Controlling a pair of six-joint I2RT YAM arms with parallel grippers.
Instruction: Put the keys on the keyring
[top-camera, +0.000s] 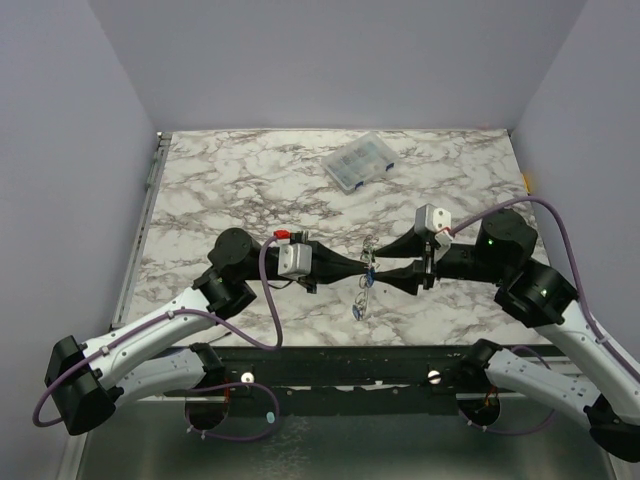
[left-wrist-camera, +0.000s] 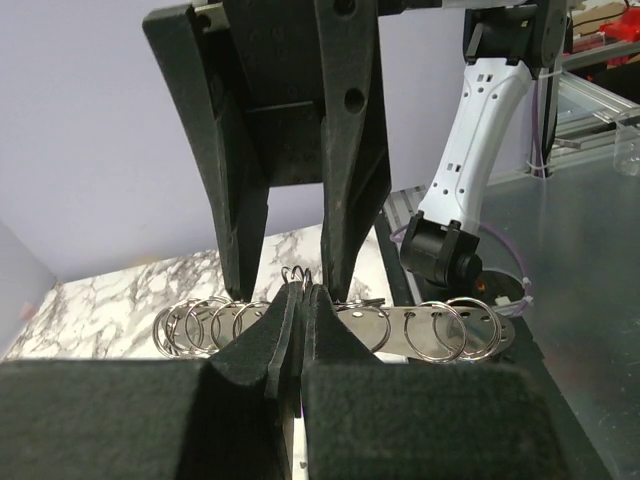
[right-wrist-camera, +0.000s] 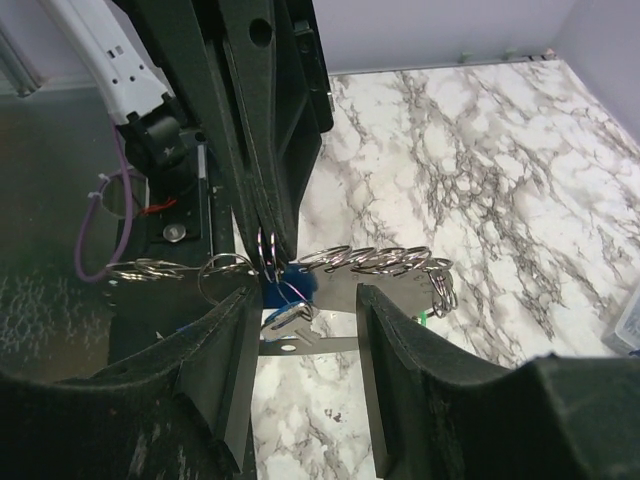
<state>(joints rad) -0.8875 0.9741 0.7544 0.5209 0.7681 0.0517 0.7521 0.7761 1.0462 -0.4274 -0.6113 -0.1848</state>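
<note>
There you had it: the two arms met tip to tip above the middle of the bench (top-camera: 220, 180), left arm (top-camera: 150, 335) reaching in from one side, right arm (top-camera: 560, 300) from the other. Your left jaws were clenched, their dark pads (left-wrist-camera: 255, 350) pressed flat together, grasping the keyring (right-wrist-camera: 375, 260) at a loop near the middle of its run. The keyring showed in both wrist views as a row of overlapping silvery rings stretched sideways, up off the bench. Your right jaws stood released, fingers (right-wrist-camera: 225, 350) partly open and holding nothing. The row of rings crossed the gap between them, and the left jaws' tip poked into that same gap. The keys (top-camera: 360, 305) dangled below the meeting point. A blue key head (right-wrist-camera: 292, 285) hung just under the left jaws' pinch, right in the opening of your right jaws (close, but I couldn't tell whether it touched either finger). A sliver of a green key head (right-wrist-camera: 425, 318) peeked out beneath the rings at the far end of the row, outside the right jaws. Whether each key was threaded on a ring, I couldn't tell. The clear compartment box (top-camera: 357, 160) sat on the bench well beyond the arms, near its far edge.
</note>
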